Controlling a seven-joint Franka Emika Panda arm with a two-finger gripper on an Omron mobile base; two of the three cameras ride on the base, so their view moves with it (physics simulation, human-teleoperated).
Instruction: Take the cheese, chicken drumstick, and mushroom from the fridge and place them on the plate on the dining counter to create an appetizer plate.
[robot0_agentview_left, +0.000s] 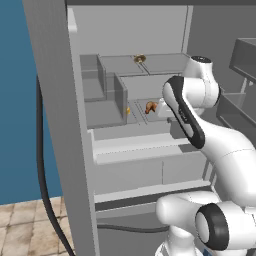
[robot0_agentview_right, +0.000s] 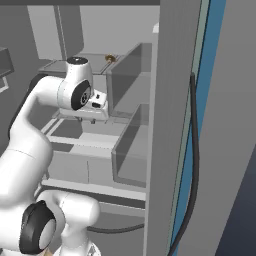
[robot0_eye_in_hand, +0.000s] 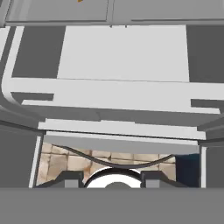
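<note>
The fridge (robot0_agentview_left: 55, 100) stands open with my arm reaching inside. On its middle shelf lies the orange-brown chicken drumstick (robot0_agentview_left: 150, 106), and a small yellow piece of cheese (robot0_agentview_left: 128, 110) sits just to its left, beside a clear bin. The tan mushroom (robot0_agentview_left: 139, 58) (robot0_agentview_right: 109, 58) rests on the shelf above. My gripper (robot0_eye_in_hand: 111, 179) is at the middle shelf's height, just right of the drumstick, and points down at the lower shelves. Its fingertips (robot0_eye_in_hand: 72, 178) stand apart with nothing between them. The plate and the dining counter are out of view.
Clear bins (robot0_agentview_left: 107, 97) (robot0_agentview_right: 132, 145) take up the left part of the shelves. Pale drawers (robot0_agentview_left: 150, 172) sit below. The open door's edge (robot0_agentview_right: 172, 125) and a black cable (robot0_agentview_right: 194, 150) are close on the left. Door racks (robot0_agentview_left: 240, 100) jut out at the right.
</note>
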